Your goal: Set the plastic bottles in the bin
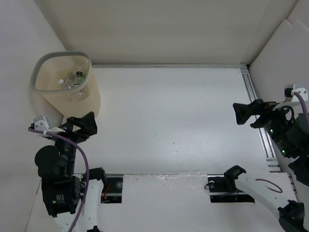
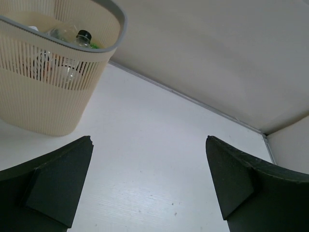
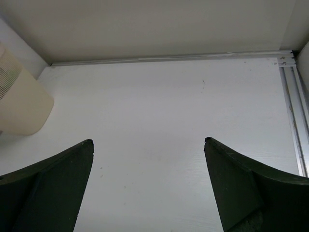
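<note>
The beige slotted bin (image 1: 91,99) stands at the far left of the table, with plastic bottles (image 1: 73,79) lying inside it. In the left wrist view the bin (image 2: 43,101) is at upper left, and a green bottle with a dark cap (image 2: 85,38) shows over its grey rim among clear ones. My left gripper (image 1: 81,122) is open and empty, just in front of the bin and to its right (image 2: 148,138). Far off by the right rail, my right gripper (image 1: 238,113) is open with nothing between its fingers (image 3: 147,140). The right wrist view catches the bin's side (image 3: 19,106) at far left.
White walls enclose the table on the back and both sides. A metal rail (image 1: 256,106) runs along the right edge and another along the back (image 3: 169,58). The arm bases (image 1: 111,186) sit at the near edge.
</note>
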`<state>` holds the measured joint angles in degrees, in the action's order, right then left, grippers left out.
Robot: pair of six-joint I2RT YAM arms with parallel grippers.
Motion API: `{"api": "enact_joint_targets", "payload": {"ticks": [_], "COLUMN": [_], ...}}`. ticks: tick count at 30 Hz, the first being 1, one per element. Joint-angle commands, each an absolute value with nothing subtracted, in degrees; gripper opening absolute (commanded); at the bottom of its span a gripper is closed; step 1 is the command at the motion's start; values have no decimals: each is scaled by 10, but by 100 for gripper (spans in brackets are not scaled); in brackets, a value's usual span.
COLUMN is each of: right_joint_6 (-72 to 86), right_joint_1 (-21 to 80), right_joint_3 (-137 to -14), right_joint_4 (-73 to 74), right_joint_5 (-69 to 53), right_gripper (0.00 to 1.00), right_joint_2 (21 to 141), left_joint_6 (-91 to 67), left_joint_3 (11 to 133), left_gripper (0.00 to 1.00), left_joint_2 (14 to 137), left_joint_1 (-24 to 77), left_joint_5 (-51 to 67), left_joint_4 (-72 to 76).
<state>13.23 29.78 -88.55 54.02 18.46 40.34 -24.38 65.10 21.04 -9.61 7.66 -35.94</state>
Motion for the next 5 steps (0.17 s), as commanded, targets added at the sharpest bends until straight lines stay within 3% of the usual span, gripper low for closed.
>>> {"api": "enact_joint_targets", "payload": {"ticks": [1,5], "right_joint_6": [122,122], "right_joint_1": [304,304], "right_joint_3": [-904,-904], "right_joint_4": [570,570], "right_joint_5": [205,212], "right_gripper": [100,100], "right_joint_2": [390,374], "left_joint_6": [-234,-229], "left_joint_3": [644,639], "left_gripper": [100,100], "left_joint_2": [204,210], "left_joint_1": [-87,-82], "left_joint_5": [97,97], "left_joint_4": [-368,-374]}}
